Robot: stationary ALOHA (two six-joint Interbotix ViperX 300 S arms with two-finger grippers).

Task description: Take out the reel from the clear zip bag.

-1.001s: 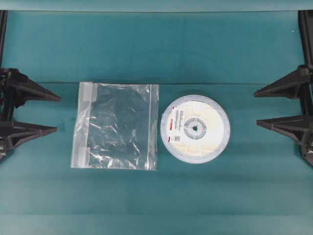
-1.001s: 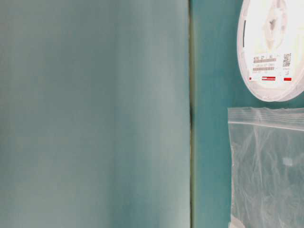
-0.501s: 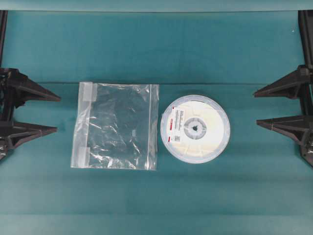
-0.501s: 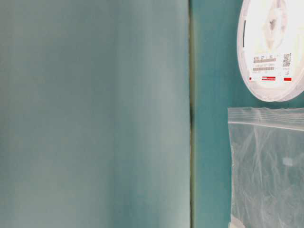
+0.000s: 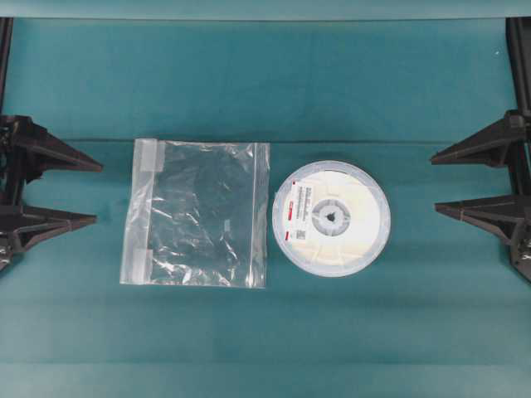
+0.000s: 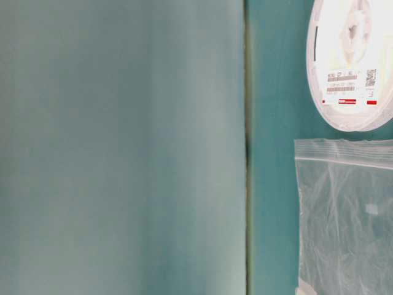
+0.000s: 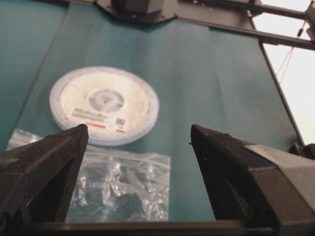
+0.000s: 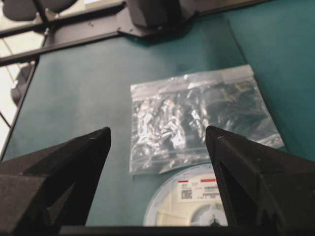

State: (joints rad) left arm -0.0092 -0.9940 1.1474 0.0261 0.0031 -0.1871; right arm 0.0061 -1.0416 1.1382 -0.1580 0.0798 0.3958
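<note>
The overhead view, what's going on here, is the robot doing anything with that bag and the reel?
Nothing is being handled right now. The reel lies flat on the green table, already outside the clear zip bag, which lies just to its left looking empty. They sit side by side, very close; whether they touch is hard to tell. The left gripper and right gripper both sit open at the table's sides, well away from both items.
</note>
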